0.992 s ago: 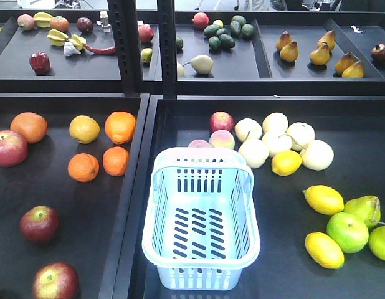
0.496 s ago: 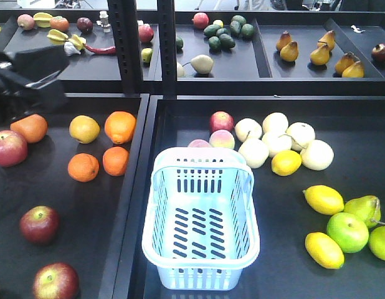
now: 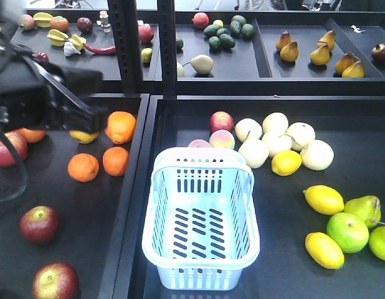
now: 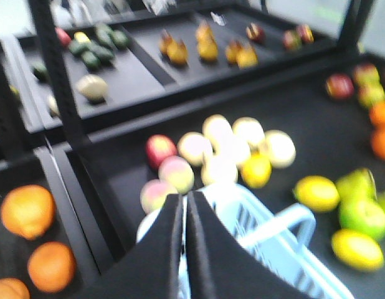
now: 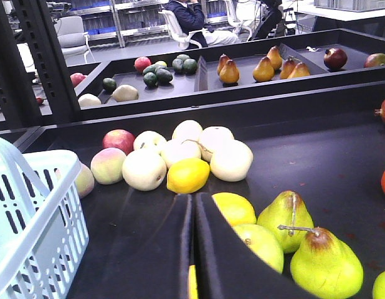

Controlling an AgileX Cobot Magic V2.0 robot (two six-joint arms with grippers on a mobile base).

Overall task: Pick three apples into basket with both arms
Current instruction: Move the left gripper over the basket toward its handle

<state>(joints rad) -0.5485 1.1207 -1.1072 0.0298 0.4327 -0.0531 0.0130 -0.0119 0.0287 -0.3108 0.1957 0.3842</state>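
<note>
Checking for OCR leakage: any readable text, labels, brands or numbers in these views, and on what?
None readable in any view.
basket: plain rim and walls, no label.
small bottle on the back shelf: too small to tell if it bears print.
left gripper and right gripper: bare black fingers, no marks; the left wrist view is blurred.

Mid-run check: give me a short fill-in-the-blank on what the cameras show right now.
1. The basket is ___ inside.
2. The left pincer and the right pincer are both ___.
3. In the front view, two dark apples lie to the ___ of the basket.
Missing words: empty; shut; left.
</note>
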